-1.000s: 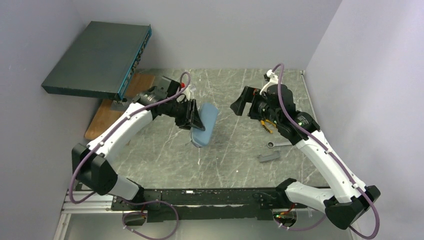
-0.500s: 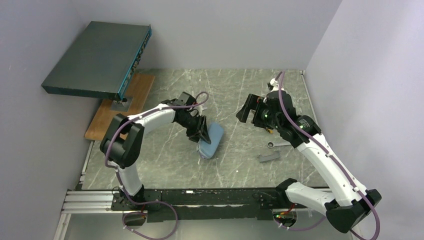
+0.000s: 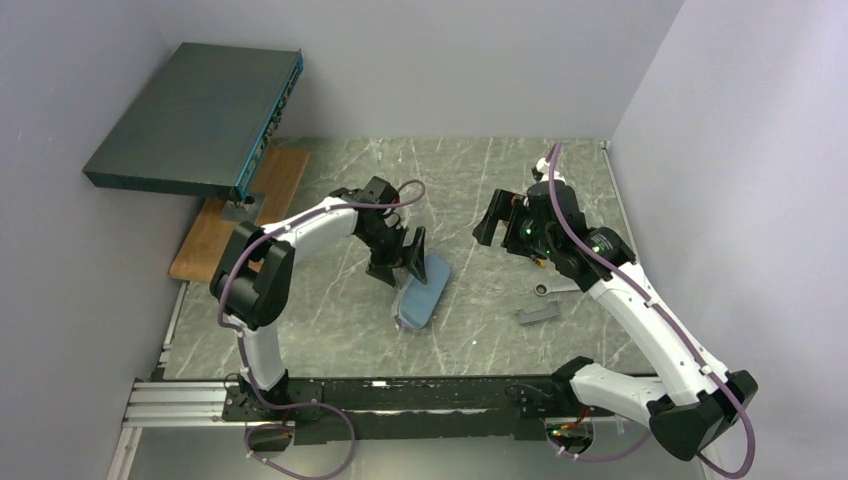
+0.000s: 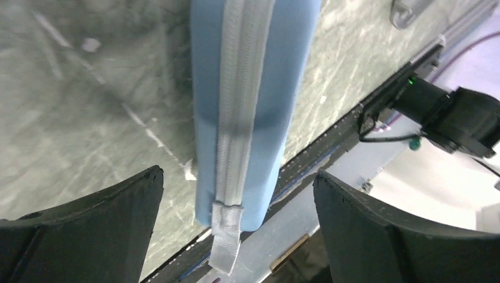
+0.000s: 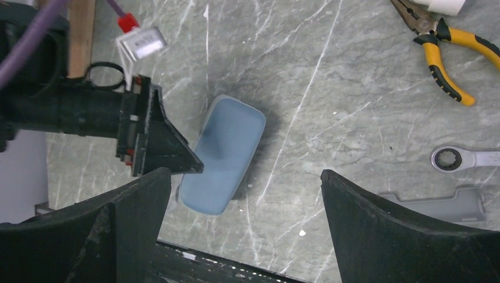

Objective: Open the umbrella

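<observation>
Straddles the flat slate-blue zippered fabric umbrella pouch (image 4: 247,106) with left gripper (image 4: 237,175) spread wide, not gripping; holds right gripper (image 5: 244,174) agape and empty nearby.

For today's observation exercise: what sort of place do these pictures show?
Probably a robotics lab cell: a left arm and right arm bolted to a stone-patterned table, plain walls around, pliers and a wrench.
</observation>
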`<move>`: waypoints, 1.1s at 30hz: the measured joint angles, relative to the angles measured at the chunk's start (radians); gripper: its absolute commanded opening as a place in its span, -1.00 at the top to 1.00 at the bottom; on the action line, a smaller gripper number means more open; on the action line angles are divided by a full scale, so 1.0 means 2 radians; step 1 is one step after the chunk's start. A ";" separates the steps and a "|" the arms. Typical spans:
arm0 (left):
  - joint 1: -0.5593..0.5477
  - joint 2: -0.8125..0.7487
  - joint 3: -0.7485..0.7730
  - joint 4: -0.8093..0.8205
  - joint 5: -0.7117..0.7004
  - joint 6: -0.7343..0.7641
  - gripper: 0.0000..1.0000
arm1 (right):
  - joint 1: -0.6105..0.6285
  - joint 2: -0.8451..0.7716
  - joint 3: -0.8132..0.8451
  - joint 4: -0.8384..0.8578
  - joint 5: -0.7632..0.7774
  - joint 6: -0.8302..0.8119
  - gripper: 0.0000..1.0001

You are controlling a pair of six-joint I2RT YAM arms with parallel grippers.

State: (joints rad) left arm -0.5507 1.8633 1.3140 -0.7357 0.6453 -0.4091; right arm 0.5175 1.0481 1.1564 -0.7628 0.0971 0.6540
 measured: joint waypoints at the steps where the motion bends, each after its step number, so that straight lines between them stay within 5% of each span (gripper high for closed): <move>1: 0.001 0.000 0.010 -0.011 -0.014 0.003 -0.99 | 0.000 0.004 0.000 0.000 0.000 -0.001 -1.00; 9: -0.008 -0.028 0.091 -0.103 -0.183 0.047 -0.99 | -0.001 0.005 0.000 0.000 0.006 -0.003 -1.00; 13: -0.056 -0.077 0.102 -0.120 -0.248 0.066 -0.93 | -0.001 -0.005 0.000 -0.001 0.015 -0.001 -1.00; 19: -0.137 -0.118 0.056 -0.111 -0.255 0.065 -0.98 | -0.001 -0.022 0.000 -0.006 0.026 0.006 -1.00; 33: -0.141 -0.076 0.038 -0.109 -0.304 0.083 -0.99 | -0.001 -0.079 -0.012 -0.048 0.045 0.036 -1.00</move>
State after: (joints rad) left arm -0.8330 1.7103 1.3903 -0.9543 0.0380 -0.2428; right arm 0.5156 0.8902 1.1320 -0.8593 0.1867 0.7261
